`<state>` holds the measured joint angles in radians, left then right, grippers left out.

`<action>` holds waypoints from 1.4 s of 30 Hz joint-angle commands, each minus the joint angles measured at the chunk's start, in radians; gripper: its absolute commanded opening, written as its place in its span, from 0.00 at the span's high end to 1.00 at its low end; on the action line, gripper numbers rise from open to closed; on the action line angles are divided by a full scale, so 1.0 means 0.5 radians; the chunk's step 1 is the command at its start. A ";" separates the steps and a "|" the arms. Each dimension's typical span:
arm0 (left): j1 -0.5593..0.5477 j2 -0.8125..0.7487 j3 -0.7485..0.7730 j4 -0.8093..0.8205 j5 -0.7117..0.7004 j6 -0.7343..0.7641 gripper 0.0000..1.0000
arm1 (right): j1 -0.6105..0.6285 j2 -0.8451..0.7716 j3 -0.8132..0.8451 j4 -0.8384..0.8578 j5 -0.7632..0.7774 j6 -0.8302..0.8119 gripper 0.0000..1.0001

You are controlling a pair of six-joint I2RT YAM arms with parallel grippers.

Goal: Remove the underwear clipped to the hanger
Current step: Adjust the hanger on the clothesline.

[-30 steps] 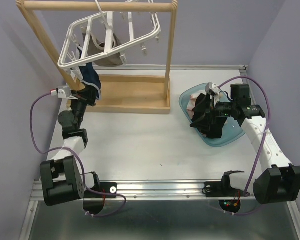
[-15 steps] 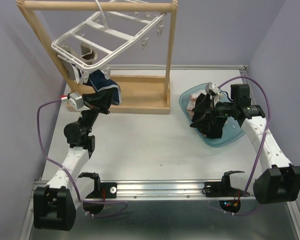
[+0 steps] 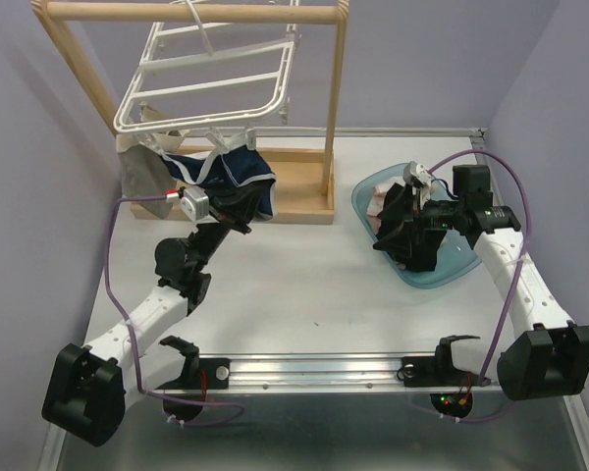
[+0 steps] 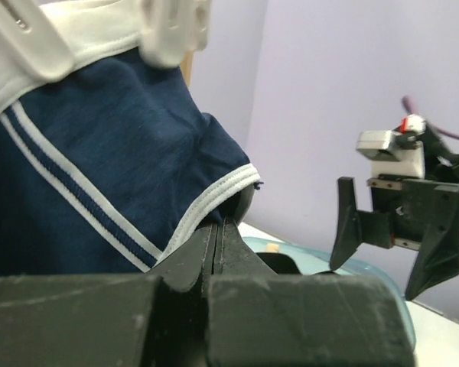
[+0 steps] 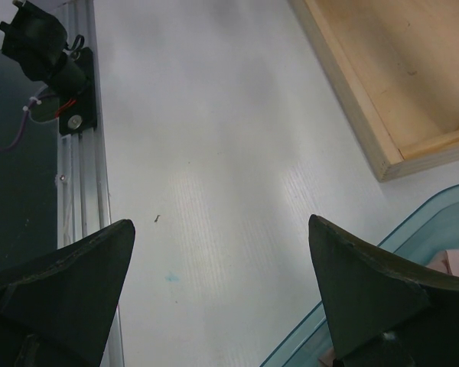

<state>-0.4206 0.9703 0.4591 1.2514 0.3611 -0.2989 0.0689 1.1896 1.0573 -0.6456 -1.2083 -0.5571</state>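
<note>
Stretching from the rim of the hanger (image 3: 211,83) down to the left gripper (image 3: 234,209), the navy underwear (image 3: 226,172) with white trim is held at its waistband by white clips (image 4: 172,30). The left gripper has its jaws pressed fully together on the lower hem of this garment. The hanger is tilted under the rail of the wooden stand (image 3: 275,201), and a grey garment (image 3: 137,175) hangs at its left corner. Well apart, at the right of the table (image 3: 294,285), the right gripper (image 3: 398,231) is spread wide and holds nothing, at the near-left rim of a blue basin (image 3: 442,275) with a pink cloth (image 3: 378,199) inside.
</note>
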 commanded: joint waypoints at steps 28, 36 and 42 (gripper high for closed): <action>-0.027 -0.379 0.315 -1.064 -0.403 0.475 0.18 | 0.019 -0.041 -0.037 0.027 -0.075 -0.045 0.00; -0.024 -0.535 0.438 -1.480 -0.587 0.646 0.16 | 0.025 -0.051 -0.041 0.027 -0.096 -0.045 0.00; -0.024 -0.398 0.563 -1.846 -0.952 0.687 0.15 | 0.031 -0.051 -0.047 0.027 -0.099 -0.052 0.00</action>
<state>-0.4305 0.7391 0.6811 0.4244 0.0086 0.0082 0.0738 1.1896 1.0500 -0.6460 -1.2259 -0.5713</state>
